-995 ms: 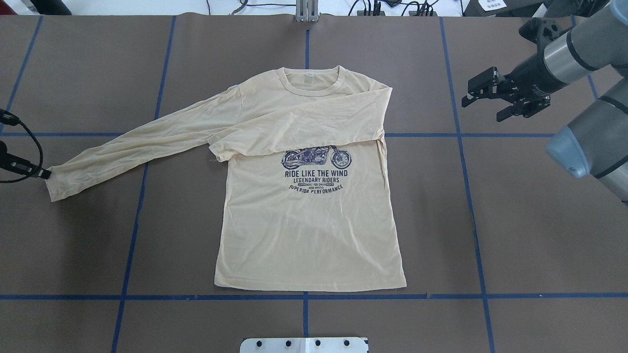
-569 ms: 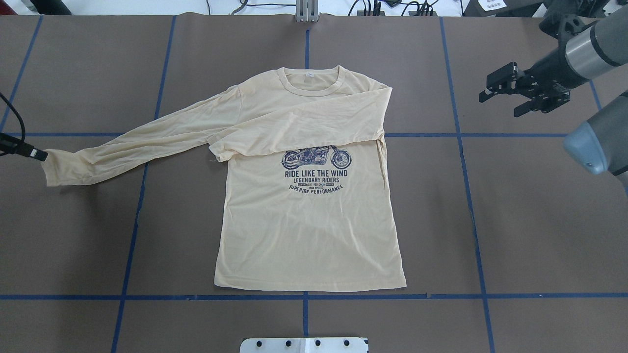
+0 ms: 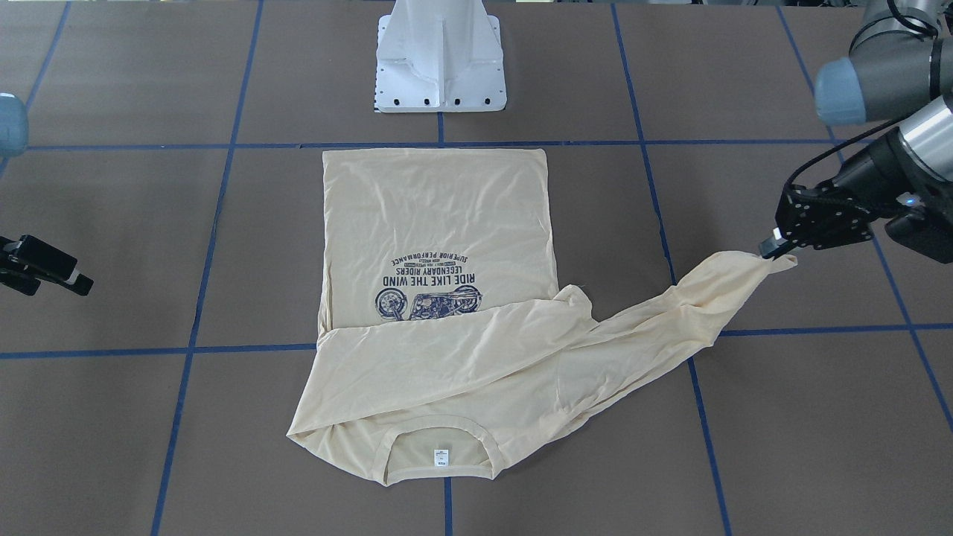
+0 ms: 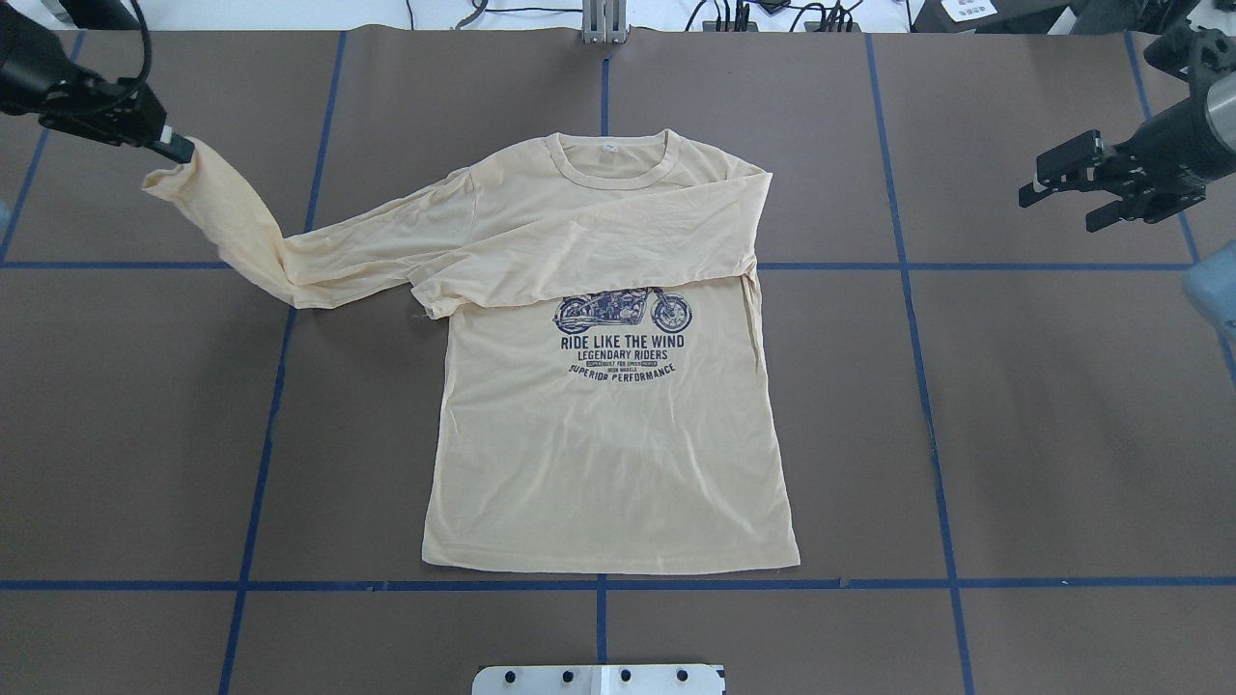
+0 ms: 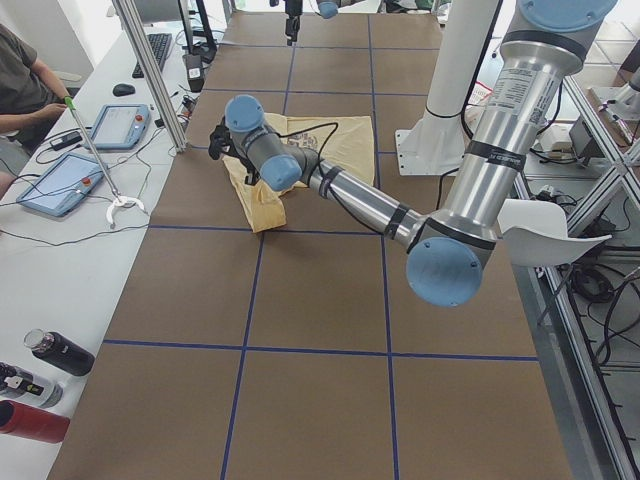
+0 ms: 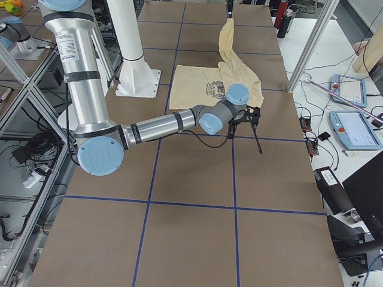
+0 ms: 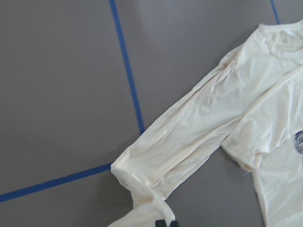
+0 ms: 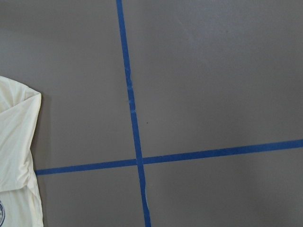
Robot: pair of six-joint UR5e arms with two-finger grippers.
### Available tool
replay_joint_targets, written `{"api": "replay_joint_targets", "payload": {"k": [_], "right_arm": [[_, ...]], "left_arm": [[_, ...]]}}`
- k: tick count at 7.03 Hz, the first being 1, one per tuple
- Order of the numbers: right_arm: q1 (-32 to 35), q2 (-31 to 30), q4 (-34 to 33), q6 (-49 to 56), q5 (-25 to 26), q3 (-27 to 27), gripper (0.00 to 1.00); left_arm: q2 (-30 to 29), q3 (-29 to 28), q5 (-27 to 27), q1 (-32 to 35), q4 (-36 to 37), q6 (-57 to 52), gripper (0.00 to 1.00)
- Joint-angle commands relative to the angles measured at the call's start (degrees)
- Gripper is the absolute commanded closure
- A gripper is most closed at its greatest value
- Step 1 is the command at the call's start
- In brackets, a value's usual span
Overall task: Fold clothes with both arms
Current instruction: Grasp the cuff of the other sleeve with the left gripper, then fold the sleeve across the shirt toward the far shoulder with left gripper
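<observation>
The cream-yellow long-sleeved shirt (image 4: pixel 599 463) lies flat, print up, with its neck at the far side of the table. One sleeve (image 4: pixel 599 241) is folded across the chest above the motorcycle print. My left gripper (image 4: pixel 179 150) is shut on the cuff of the other sleeve (image 4: pixel 241 222) and holds it raised off the table; the front view shows the same grip (image 3: pixel 774 249) and the sleeve (image 3: pixel 670 305) bending upward. The left wrist view looks down along that hanging sleeve (image 7: pixel 189 137). My right gripper (image 4: pixel 1057 212) hovers open with nothing in it, well to the shirt's right.
Blue tape lines (image 4: pixel 908 290) divide the brown table cover into squares. The white pedestal base (image 3: pixel 441 56) stands at the near edge behind the shirt's hem. In the left side view a person (image 5: pixel 20 80) sits at a desk with tablets (image 5: pixel 60 185), and bottles (image 5: pixel 50 355) lie nearby.
My left gripper has carried the sleeve cuff up off the table and toward the far left corner, bending the sleeve. The right gripper has drawn back to the right, still open.
</observation>
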State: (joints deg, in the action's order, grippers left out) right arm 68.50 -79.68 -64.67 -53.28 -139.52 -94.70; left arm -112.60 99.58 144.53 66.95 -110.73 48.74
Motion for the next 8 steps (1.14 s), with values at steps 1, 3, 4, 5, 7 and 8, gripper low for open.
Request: {"api": "replay_joint_targets", "payload": {"k": [1, 3, 4, 5, 7, 8], "right_arm": [[0.66, -0.21, -0.10, 0.64, 0.38, 0.39, 0.00], [2.42, -0.64, -0.10, 1.16, 0.65, 0.75, 0.00], [2.69, -0.73, -0.19, 1.25, 0.74, 0.75, 0.00], [2.69, -0.74, -0.19, 1.34, 0.74, 0.75, 0.00], [2.95, -0.91, -0.19, 1.34, 0.82, 0.75, 0.00], [2.95, -0.91, -0.19, 1.34, 0.82, 0.75, 0.00]], "left_arm": [[-10.67, 0.35, -3.17, -7.42, 0.96, 18.87, 1.00], [-18.67, -1.57, -7.49, -12.01, 0.26, 24.18, 1.00], [-20.97, -1.76, -9.33, -14.02, 0.26, 24.29, 1.00], [-23.43, -2.80, -13.70, -17.09, 0.17, 24.29, 1.00], [-29.84, -9.02, -15.85, -19.75, -0.27, 24.38, 1.00], [-30.92, -11.66, -19.69, -21.67, -2.97, 24.56, 1.00]]}}
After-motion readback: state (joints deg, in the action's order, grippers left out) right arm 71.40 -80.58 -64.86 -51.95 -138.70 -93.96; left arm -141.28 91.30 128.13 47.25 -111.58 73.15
